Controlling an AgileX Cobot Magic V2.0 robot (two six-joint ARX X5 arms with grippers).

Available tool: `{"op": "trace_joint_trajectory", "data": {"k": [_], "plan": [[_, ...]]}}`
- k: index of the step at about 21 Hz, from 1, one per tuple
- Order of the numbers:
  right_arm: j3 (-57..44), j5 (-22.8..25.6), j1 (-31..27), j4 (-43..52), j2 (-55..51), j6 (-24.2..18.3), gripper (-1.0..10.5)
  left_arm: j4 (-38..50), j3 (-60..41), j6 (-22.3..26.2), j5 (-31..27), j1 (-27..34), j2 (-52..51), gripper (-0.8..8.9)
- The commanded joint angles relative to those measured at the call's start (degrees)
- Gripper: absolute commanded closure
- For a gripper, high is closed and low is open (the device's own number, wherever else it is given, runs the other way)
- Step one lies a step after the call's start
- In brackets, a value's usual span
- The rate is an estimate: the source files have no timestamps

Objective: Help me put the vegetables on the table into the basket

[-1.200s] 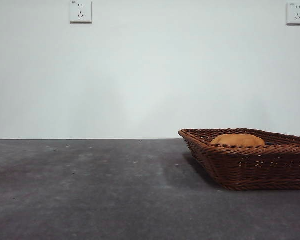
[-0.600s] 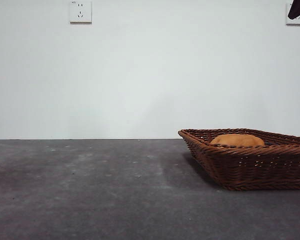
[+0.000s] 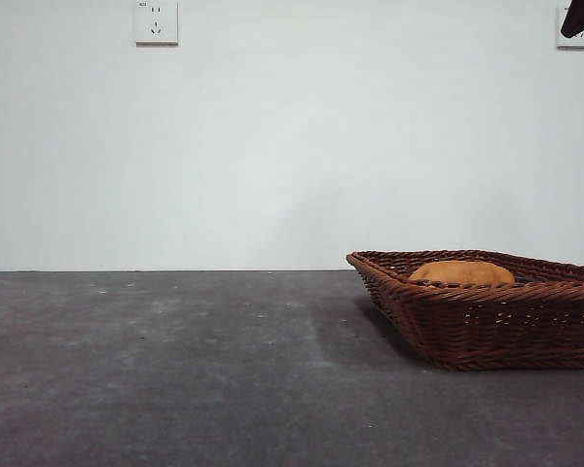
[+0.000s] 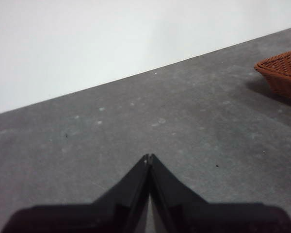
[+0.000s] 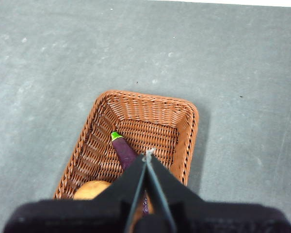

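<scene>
1. The shallow reddish-brown woven wicker basket [image 5: 136, 145] stands on the dark grey speckled table [image 3: 175, 370], toward one end of it.
2. Inside lie the smooth orange-brown oval potato [image 3: 462, 273] and the slim dark purple eggplant with a green stem [image 5: 125, 151].
3. No corn cob shows anywhere; the right gripper's body hides part of the basket.
4. The right gripper [image 5: 147, 156] hangs high above the basket, jaws closed and holding nothing.
5. The left gripper [image 4: 148, 158] moves down over bare table, jaws together.
6. With no vegetables visible on the table, the task looks essentially done.
</scene>
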Motion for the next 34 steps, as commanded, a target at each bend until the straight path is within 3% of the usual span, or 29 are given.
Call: {"op": "trace_joint_trajectory", "data": {"k": [1,4,9,24,29,34], "plan": [[-0.11,0.22,0.00,0.37,0.28,-0.09,9.5,0.57,-2.64,-4.55,-0.68,-0.15,-2.67,8.17],[-0.11,0.22,0.00,0.37,0.28,-0.07,9.5,-0.24,-4.79,-8.50,-5.31,-1.46,-3.65,8.17],[-0.11,0.22,0.00,0.37,0.28,-0.07,9.5,-1.33,-5.25,-9.64,-10.27,-6.03,-3.65,8.17],[-0.11,0.33,0.00,0.37,0.28,-0.55,9.5,-1.22,-5.22,-9.66,-10.27,-7.21,-0.70,8.17],[-0.13,5.16,-0.02,0.98,0.28,-0.83,9.5,-1.22,-5.22,-9.66,-10.27,-7.21,0.17,8.17],[-2.95,5.11,0.07,0.76,-7.61,-0.46,9.5,-1.22,-5.22,-9.66,-10.27,-7.21,0.63,8.17]]}}
